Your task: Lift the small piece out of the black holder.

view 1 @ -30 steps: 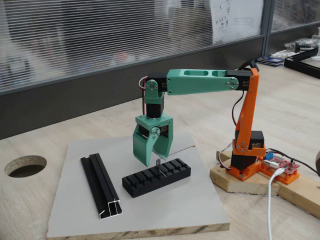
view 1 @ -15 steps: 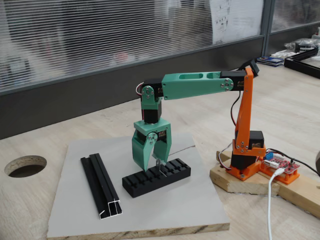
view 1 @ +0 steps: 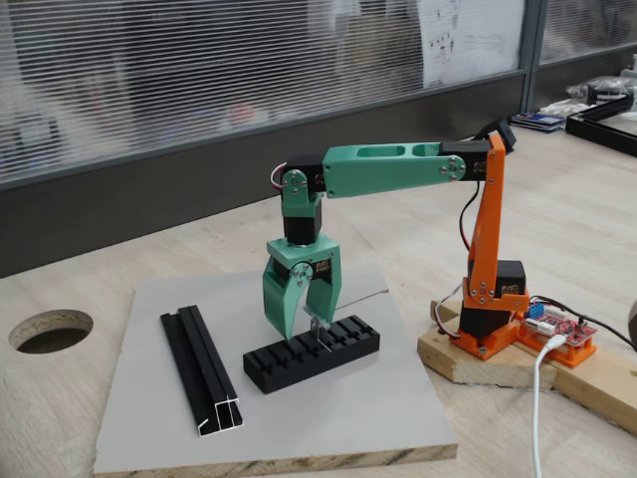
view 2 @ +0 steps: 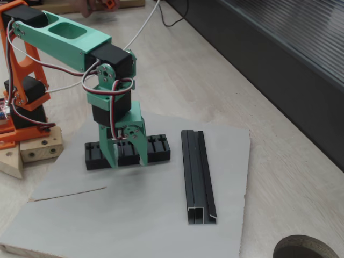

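Note:
The black holder lies on a grey board, slots facing up. The small piece, a thin grey metal strip, stands upright in one of the middle slots. My green gripper points straight down with its tips at the holder's top. It is open, with one finger on each side of the strip. A gap still shows between the fingers in both fixed views. Seen from the other side, the strip is hidden behind the gripper.
A longer black channel rail lies beside the holder on the grey board. A thin crack runs in from the board's edge. The orange arm base sits on a wooden block. A round hole is cut in the table.
Since a second ago the gripper has dropped down to the holder and its fingers have stayed open around the strip. Over the last half second nothing visibly moved.

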Available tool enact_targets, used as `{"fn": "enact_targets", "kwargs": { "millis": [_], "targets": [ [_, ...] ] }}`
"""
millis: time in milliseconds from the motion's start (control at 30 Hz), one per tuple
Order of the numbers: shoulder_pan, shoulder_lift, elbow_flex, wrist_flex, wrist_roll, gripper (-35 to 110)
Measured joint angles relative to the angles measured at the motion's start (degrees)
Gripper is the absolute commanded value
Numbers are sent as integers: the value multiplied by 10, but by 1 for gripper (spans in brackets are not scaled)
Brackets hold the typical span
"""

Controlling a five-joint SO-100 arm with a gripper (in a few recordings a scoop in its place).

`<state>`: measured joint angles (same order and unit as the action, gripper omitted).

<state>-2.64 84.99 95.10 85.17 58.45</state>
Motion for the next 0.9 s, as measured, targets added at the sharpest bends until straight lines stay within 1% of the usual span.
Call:
{"fn": "enact_targets", "kwargs": {
  "millis": [267, 500, 900],
  "targets": [
    [0, 0, 0, 0, 0, 43],
    [-46, 0, 0, 0, 0, 43],
    [-47, 0, 0, 0, 0, 43]
  ]
}}
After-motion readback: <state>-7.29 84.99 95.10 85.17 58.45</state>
